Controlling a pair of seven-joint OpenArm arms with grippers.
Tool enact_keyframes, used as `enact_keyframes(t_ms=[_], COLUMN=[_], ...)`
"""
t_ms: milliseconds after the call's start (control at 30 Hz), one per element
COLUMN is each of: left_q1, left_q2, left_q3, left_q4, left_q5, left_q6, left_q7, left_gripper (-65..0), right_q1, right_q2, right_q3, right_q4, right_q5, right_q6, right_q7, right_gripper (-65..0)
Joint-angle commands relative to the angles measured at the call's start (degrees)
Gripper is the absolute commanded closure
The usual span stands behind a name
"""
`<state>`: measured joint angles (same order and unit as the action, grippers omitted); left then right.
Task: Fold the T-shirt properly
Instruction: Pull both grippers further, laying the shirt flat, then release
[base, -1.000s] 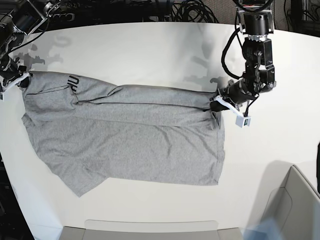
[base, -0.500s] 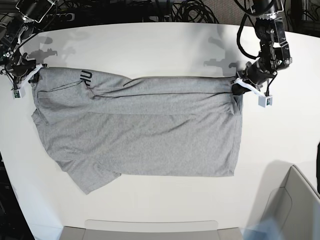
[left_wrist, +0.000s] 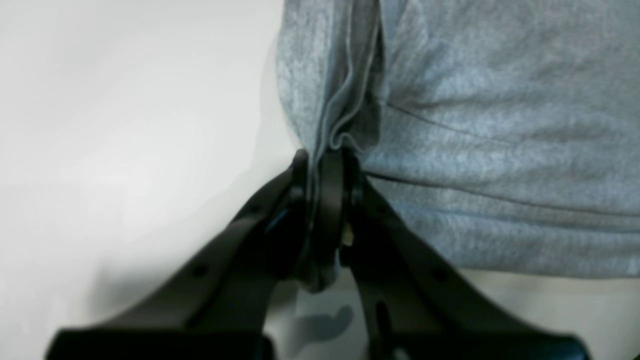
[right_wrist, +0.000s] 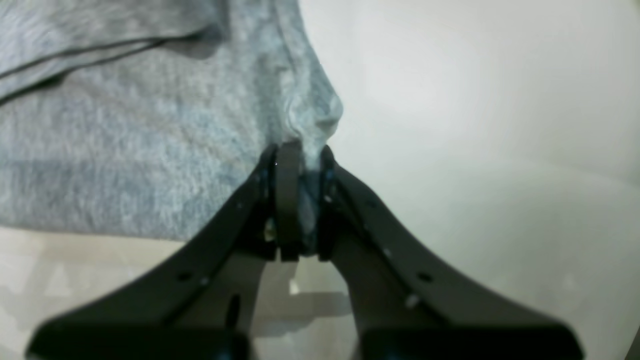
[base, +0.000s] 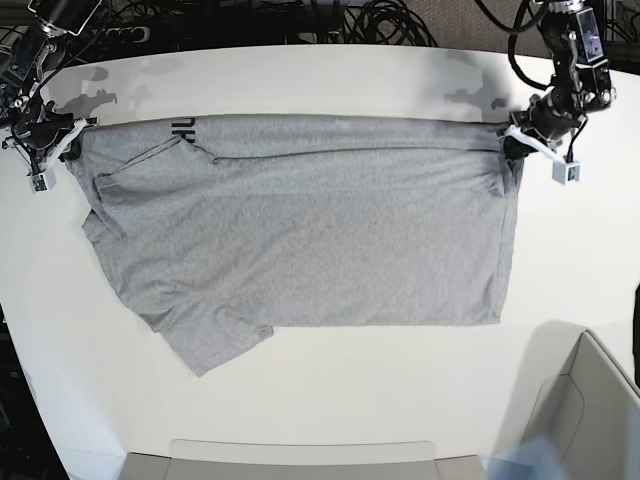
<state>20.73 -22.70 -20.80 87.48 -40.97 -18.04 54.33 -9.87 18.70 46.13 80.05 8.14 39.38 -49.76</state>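
White table (base: 300, 90), cables behind. T-shirt (base: 300, 230) spread flat, far edge taut. Left gripper (base: 512, 143), right gripper (base: 62, 143) clamped on far corners. One side folded in; more folding left.

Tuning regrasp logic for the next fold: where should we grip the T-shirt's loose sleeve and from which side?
Probably the cuff edge of the loose sleeve on the T-shirt, approached from the table's near side. It juts out flat past the body with bare surface around it; both grippers are now shut on far corners.
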Motion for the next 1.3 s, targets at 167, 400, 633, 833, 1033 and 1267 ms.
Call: enact_keyframes(t_ms=[167,400,633,833,1033,1267], left_q1=[5.6,8.3,8.1,8.4,8.0,7.3], left_q2=[-0.9,-0.9,-1.1,-1.1,-1.1,-1.2], left_q3=[-2.5,-2.6,-2.6,-4.7,-9.8,-10.3], left_q4=[3.7,3.6,4.3,10.6,12.3,12.7], left_q5=[4.4,4.4,4.6,4.6,4.6,4.7], left_q6=[2.3,2.3,2.4,2.5,2.4,2.4], left_q7=[2.7,2.2,2.8,3.0,8.8,9.0], left_gripper=[0.0,0.0,-13.4,-19.6,-19.6,-19.6], right_q1=[-4.9,-7.1,-6.8,-6.4,-6.6,-7.0], right_q2=[0.6,0.7,0.4,0.7,0.7,0.4], right_q3=[0.2,0.5,0.5,0.7,0.9,4.0], right_q4=[1.9,2.2,2.2,3.9,10.3,15.3], right_q5=[-4.2,-4.1,-4.1,-4.1,-4.1,-4.4], right_q6=[0.6,0.6,0.6,0.6,0.6,0.6], right_q7=[-4.6,-4.5,-4.5,-4.5,-8.5,-9.6], right_gripper=[0.0,0.0,0.0,-12.7,-12.6,-12.7])
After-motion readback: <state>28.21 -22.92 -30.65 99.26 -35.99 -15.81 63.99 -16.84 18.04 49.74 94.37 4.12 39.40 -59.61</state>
